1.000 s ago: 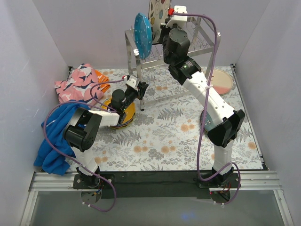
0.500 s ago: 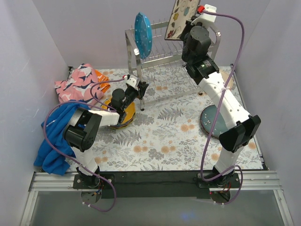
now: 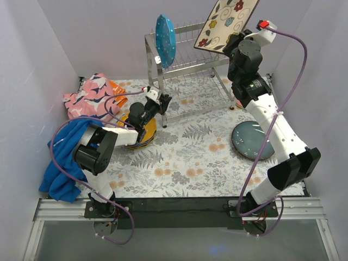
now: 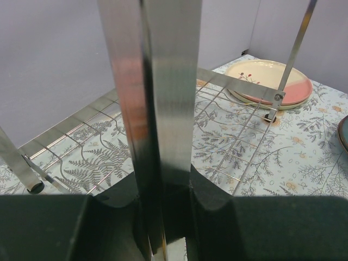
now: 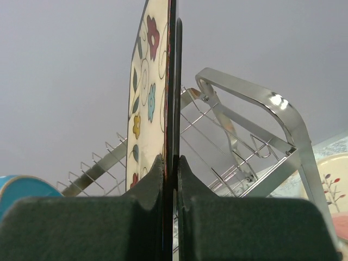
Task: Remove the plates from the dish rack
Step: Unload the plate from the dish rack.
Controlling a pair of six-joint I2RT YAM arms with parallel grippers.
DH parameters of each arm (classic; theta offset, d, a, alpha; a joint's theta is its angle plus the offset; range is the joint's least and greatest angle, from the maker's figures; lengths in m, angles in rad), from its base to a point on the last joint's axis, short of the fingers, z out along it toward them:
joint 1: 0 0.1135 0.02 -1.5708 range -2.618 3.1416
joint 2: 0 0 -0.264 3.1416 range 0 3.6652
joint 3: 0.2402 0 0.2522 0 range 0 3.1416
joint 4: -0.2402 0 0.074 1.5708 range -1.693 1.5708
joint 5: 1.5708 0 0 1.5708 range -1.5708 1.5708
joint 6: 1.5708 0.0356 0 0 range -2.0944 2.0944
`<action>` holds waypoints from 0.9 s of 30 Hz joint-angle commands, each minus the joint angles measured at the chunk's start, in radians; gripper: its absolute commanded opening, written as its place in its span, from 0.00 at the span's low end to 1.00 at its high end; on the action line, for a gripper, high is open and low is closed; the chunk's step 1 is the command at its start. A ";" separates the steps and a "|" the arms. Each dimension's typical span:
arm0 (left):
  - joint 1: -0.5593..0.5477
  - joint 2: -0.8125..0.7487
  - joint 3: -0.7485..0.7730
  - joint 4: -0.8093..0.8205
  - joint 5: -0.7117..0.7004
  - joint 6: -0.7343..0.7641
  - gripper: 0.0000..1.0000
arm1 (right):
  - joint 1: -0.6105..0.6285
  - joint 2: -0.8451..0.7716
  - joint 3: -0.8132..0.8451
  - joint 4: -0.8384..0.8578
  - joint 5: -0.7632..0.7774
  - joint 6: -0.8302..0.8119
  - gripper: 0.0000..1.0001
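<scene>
Fern-printed cloth (image 3: pixel 190 157) lies under the tall chrome wire dish rack (image 3: pixel 190 68). Right gripper (image 5: pixel 170 163) pinches the square cream flowered plate (image 3: pixel 228 22), held tilted above the rack's right end. Left gripper (image 4: pixel 163 187) clamps the rack's front-left leg. One teal round plate (image 3: pixel 165 41) stands in the slots.

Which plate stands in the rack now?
The teal plate, upright at the dish rack's left end. The square floral plate is clamped in the right gripper; the blue-grey plate lies flat.

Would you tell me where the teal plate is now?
In the top view, the teal plate stands on edge at the left end of the dish rack, upper tier.
</scene>
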 commanded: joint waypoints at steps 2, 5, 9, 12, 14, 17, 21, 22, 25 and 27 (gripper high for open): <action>0.016 -0.002 0.004 -0.036 -0.040 0.071 0.00 | -0.043 -0.147 -0.013 0.286 -0.057 0.243 0.01; 0.016 -0.002 0.002 -0.027 -0.038 0.071 0.00 | -0.057 -0.193 -0.063 0.285 -0.073 0.309 0.01; 0.019 0.001 0.008 -0.030 -0.030 0.063 0.00 | -0.074 -0.256 -0.112 0.285 -0.124 0.361 0.01; 0.020 -0.001 -0.005 -0.015 -0.026 0.045 0.00 | -0.077 -0.284 -0.115 0.271 -0.139 0.344 0.01; 0.022 -0.002 -0.013 -0.003 -0.023 0.037 0.00 | -0.075 -0.311 -0.135 0.263 -0.136 0.349 0.01; 0.022 -0.007 -0.021 0.000 -0.020 0.031 0.00 | -0.077 -0.346 -0.154 0.246 -0.141 0.364 0.01; 0.025 -0.013 -0.022 -0.004 -0.021 0.034 0.00 | -0.080 -0.408 -0.210 0.202 -0.161 0.415 0.01; 0.025 -0.015 -0.022 -0.006 -0.021 0.034 0.00 | -0.083 -0.441 -0.248 0.188 -0.170 0.428 0.01; 0.027 -0.013 -0.018 -0.010 -0.017 0.035 0.00 | -0.083 -0.521 -0.348 0.168 -0.207 0.493 0.01; 0.027 -0.009 -0.012 -0.015 -0.021 0.038 0.00 | -0.081 -0.560 -0.391 0.145 -0.239 0.510 0.01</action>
